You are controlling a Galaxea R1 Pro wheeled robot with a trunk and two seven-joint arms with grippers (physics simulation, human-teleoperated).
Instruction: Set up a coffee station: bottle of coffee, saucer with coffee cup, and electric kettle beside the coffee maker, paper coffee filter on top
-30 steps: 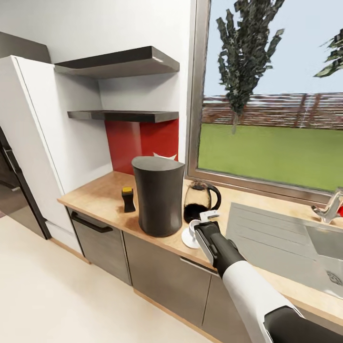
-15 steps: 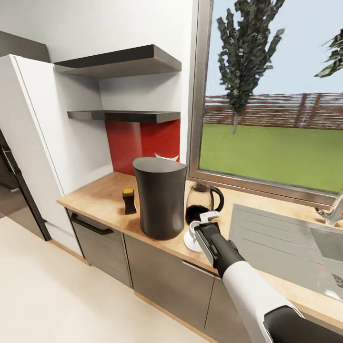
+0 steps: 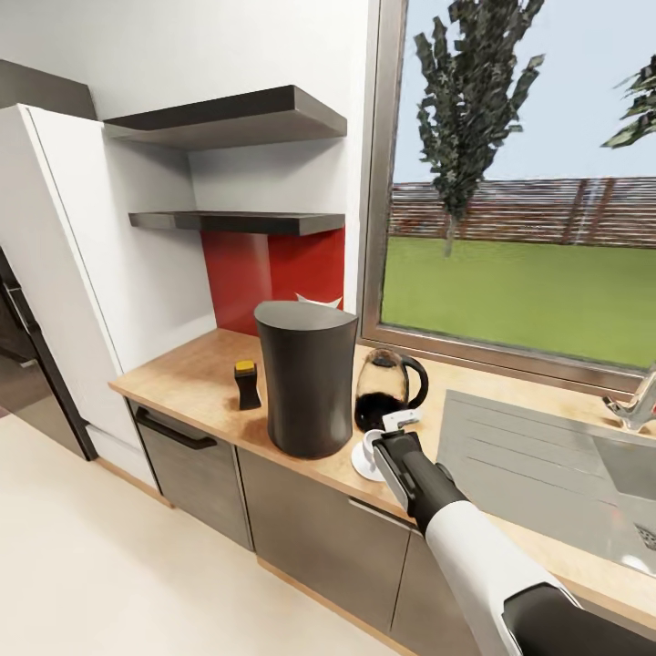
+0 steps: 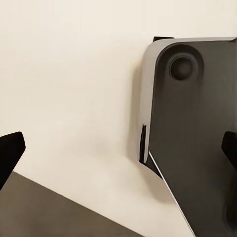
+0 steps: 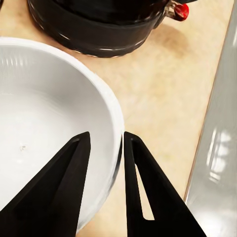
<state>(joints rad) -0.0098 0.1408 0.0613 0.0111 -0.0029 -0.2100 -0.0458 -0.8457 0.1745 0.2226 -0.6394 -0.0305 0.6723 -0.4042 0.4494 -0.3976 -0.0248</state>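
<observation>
My right hand (image 5: 105, 148) was clamped on the white ceramic coffee cup's (image 5: 44, 123) rim, one finger inside, one outside. The cup sat on the white saucer (image 3: 362, 464) on the wooden counter (image 3: 196, 378), beside the tall black coffee maker (image 3: 306, 378) and glass electric kettle (image 3: 383, 387).

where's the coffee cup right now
In the head view the coffee cup sits on the saucer at the counter's front edge, between the coffee maker and the right hand, with the kettle just behind.
</observation>
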